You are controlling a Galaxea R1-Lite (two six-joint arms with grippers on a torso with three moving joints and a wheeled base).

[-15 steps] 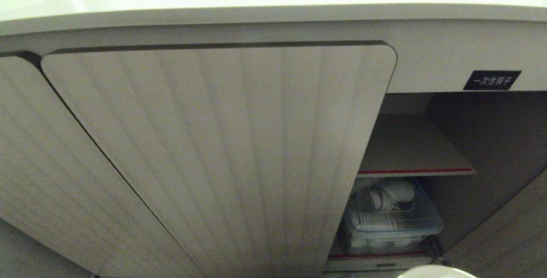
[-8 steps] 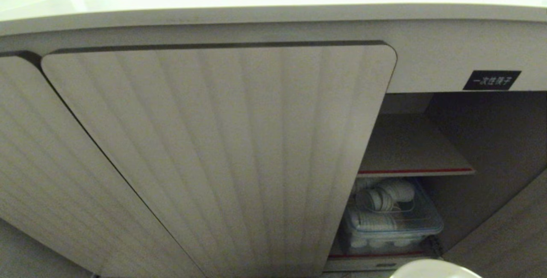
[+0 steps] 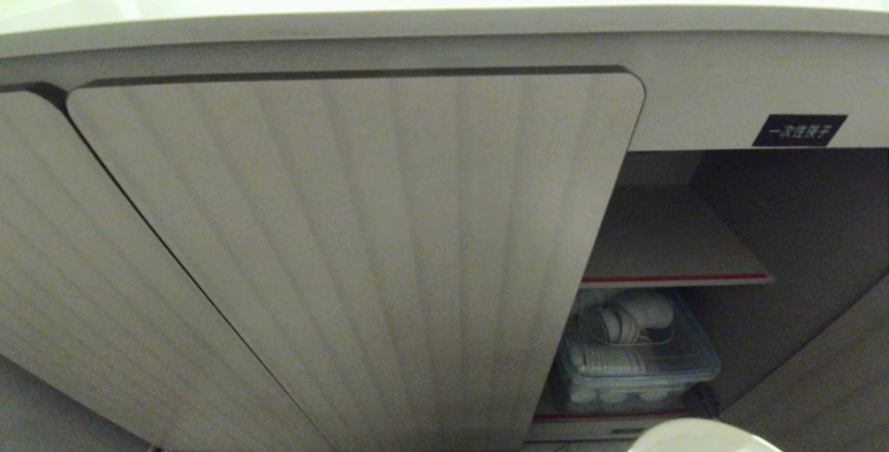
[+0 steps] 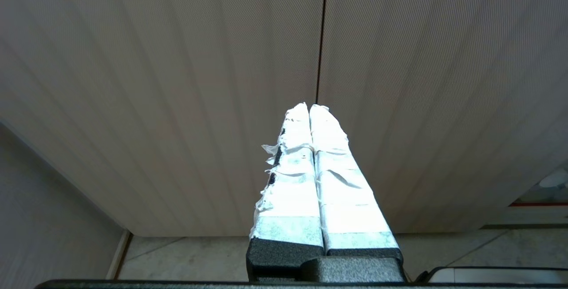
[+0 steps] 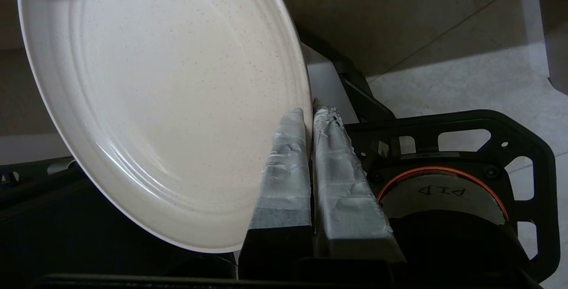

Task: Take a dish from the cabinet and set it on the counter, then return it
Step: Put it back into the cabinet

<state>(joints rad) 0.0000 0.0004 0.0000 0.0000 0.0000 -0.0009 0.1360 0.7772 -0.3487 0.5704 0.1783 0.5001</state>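
Right now the right claw (image 5: 309, 113) is pinched shut on the rim of the plate (image 5: 164, 102), its two tape-wrapped fingers (image 5: 284, 164) clamped on the edge so that the plate hangs tilted, out in the open air low down in front of the cabinet (image 3: 361, 250); from the head view only a sliver of the plate's pale rim shows at the bottom edge. The left claw (image 4: 309, 108) is closed on nothing, parked facing the ribbed doors. I'd say the worry here is the grip itself: a thin pinch on the edge of a broad, smooth plate leaves most of its weight hanging off to one side, so it could swivel or slip between the fingers if the arm swings quickly. On the way up the plate could also clip the rounded front edge of the tabletop (image 3: 444, 1), or the door (image 3: 826, 382) standing open on the right. The plate is cream-white, faintly speckled, glossy, round and shallow with a low stepped rim. The fingers are wrapped in crumpled, fraying white tape. The cabinet doors are matt beige with vertical ribs and rounded corners; inside there is a red-edged shelf (image 3: 677, 277), and below it a clear plastic box (image 3: 635, 358) of white crockery. A small black label (image 3: 799, 130) with white characters sits above the opening.
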